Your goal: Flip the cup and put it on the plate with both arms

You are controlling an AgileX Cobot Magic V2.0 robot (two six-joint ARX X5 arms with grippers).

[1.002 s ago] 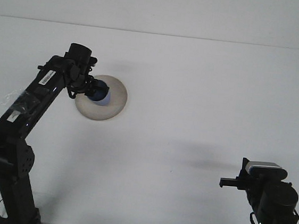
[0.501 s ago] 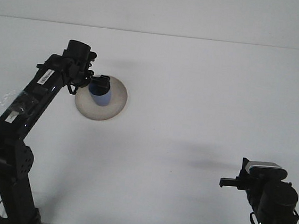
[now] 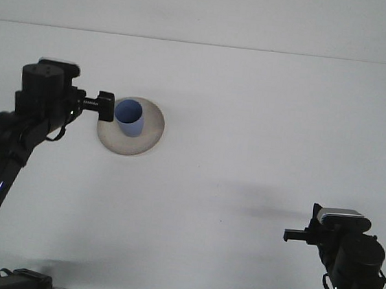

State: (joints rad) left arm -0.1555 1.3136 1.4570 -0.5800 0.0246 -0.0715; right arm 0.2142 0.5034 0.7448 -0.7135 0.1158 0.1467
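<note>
White table [image 3: 250, 123], one plate [image 3: 154, 131], one blue cup [image 3: 130, 118], two arms

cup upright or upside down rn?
Upright: the cup stands on the plate, its open rim facing up. Left claw is raised well above it, moving away.

Pretty clearly a robotics lab or test bench, not anyone's home. Plain white tabletop [image 3: 264, 124] running back to a blank white wall [image 3: 262, 14], two black robot arms [image 3: 21, 133] bolted at the near edge, zero household clutter, just a staged plate [image 3: 149, 136] and cup [image 3: 129, 118].
</note>
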